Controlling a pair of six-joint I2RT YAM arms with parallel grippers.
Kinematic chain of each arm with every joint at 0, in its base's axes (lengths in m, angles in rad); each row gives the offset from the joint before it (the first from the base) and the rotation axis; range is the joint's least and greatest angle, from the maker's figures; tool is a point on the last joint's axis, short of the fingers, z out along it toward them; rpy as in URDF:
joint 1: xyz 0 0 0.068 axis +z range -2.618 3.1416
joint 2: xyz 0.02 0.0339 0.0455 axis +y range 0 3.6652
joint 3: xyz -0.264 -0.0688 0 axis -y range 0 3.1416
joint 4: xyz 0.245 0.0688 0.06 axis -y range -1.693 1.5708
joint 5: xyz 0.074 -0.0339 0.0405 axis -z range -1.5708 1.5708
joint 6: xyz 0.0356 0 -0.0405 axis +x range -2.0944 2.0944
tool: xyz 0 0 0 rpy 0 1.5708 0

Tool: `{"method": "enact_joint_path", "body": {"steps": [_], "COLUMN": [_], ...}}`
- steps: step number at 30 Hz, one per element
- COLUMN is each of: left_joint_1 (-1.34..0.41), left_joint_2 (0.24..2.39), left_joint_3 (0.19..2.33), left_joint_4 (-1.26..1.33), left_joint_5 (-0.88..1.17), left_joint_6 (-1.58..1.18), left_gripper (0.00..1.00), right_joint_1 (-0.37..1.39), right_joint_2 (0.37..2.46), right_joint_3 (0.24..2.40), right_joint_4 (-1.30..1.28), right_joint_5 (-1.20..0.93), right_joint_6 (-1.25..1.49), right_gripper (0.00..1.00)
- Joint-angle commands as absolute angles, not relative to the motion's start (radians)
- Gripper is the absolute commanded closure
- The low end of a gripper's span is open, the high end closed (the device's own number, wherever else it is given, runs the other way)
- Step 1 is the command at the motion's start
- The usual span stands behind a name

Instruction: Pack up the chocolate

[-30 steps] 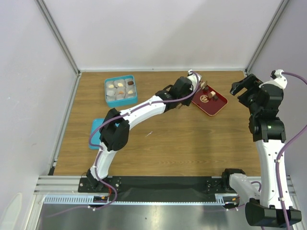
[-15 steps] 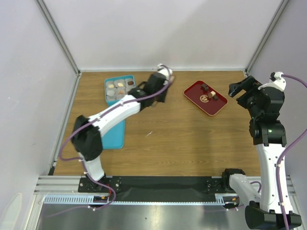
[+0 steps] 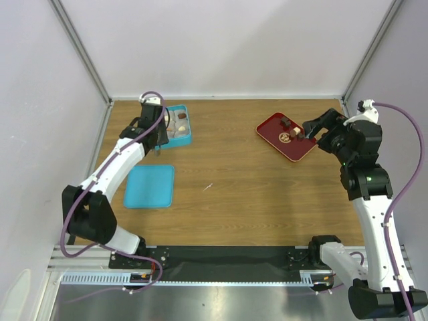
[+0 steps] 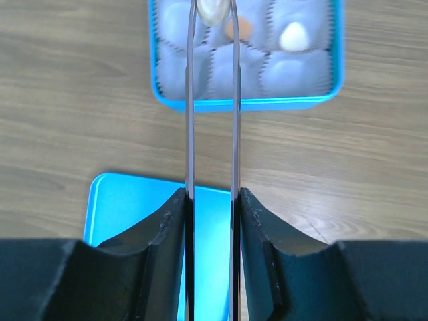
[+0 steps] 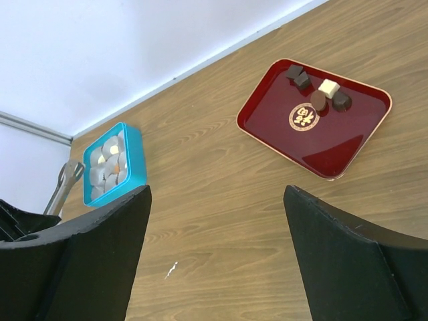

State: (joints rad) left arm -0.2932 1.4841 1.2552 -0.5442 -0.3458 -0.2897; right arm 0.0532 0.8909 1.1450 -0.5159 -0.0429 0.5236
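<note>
My left gripper (image 4: 212, 194) is shut on long metal tongs (image 4: 189, 100). The tongs reach out over the blue box (image 4: 247, 105). At their tips sits a pale cream chocolate (image 4: 212, 10), half cut off by the frame's top edge. In the box's paper cups lie a tan piece (image 4: 239, 29) and a cream one (image 4: 293, 37). From above, the left gripper (image 3: 155, 130) hangs at the box's (image 3: 182, 127) left side. The red tray (image 5: 281, 134) holds several chocolates, dark ones (image 5: 297, 75) and a cream square (image 5: 328, 88). My right gripper (image 5: 215, 194) is open and empty, beside the tray (image 3: 287, 144).
The box's blue lid (image 3: 150, 186) lies flat on the wooden table, nearer to me than the box. A small white speck (image 3: 208, 187) marks the table's middle. White walls with metal posts close the table in at the back and both sides.
My left arm has swung from the red tray across to the blue box at the far left, carrying the tongs. My right gripper has shifted slightly left, toward the tray.
</note>
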Motion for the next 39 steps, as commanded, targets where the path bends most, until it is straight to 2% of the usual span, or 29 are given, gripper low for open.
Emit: {"method": "enact_joint_path", "body": {"steps": [1, 14, 39], "left_joint_1": [-0.255, -0.212, -0.206], "left_joint_2": [1.496, 1.618, 1.717], "left_joint_3": [1.265, 1.315, 1.404], "left_joint_4": [-0.561, -0.531, -0.534], "left_joint_5": [-0.347, -0.356, -0.408], "left_joint_6": [-0.328, -0.304, -0.233], "left_gripper": [0.62, 0.62, 0.59], "right_joint_1": [0.060, 0.058, 0.055], "right_joint_2": [0.894, 0.890, 0.902], "right_joint_3": [1.166, 1.178, 1.178], "right_joint_4": [-0.480, -0.486, -0.488], "right_joint_5": [-0.052, -0.032, -0.005], "right_joint_6": [0.520, 0.508, 0.497], "right_gripper": [0.12, 0.12, 0.12]}}
